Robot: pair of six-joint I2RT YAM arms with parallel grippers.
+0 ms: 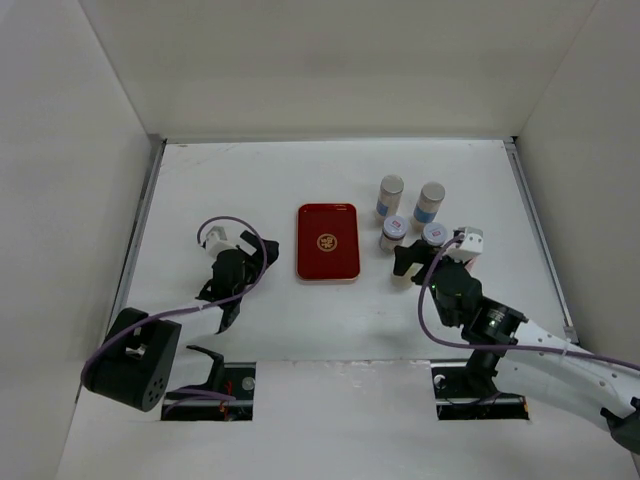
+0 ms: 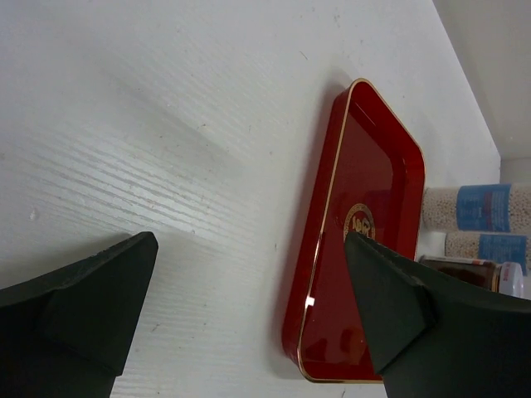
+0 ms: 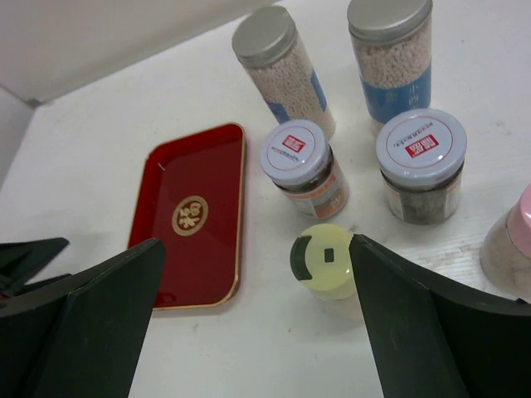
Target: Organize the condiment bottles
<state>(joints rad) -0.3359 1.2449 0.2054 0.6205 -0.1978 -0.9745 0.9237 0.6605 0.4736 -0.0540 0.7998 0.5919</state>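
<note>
Black fingers of the right tool (image 3: 255, 249) frame the bottom of its wrist view. They are spread wide and grip nothing, with a small bottle with a yellow-green flip cap (image 3: 325, 261) standing between them on the white tabletop (image 3: 99, 116).

The danger is crowding, since the condiment bottles all stand clustered right of the flat red rectangular tray (image 3: 207, 166). Just behind the yellow-green cap are two short jars with white, red-marked lids (image 3: 303, 162). A pink-capped bottle (image 3: 513, 236) sits just beside the right finger. Jaws this wide, lowered here, would likely nudge a neighbour. A knock could carry on to the two tall grey-capped bottles with blue labels (image 3: 286, 70) at the back, which look easiest to topple and roll.

The tray's rim is shallow, so a bottle set on its edge could tip. The left tool (image 2: 250, 240), also released and empty, hovers near the tray's left edge, so both arms reaching there could clash.

The tall bottles hold pale round granules. One short jar holds something dark reddish-brown, the other dark flakes, and the pink-capped one holds pale grains. The yellow-green cap hides its bottle's contents. The tray holds no bottle.
</note>
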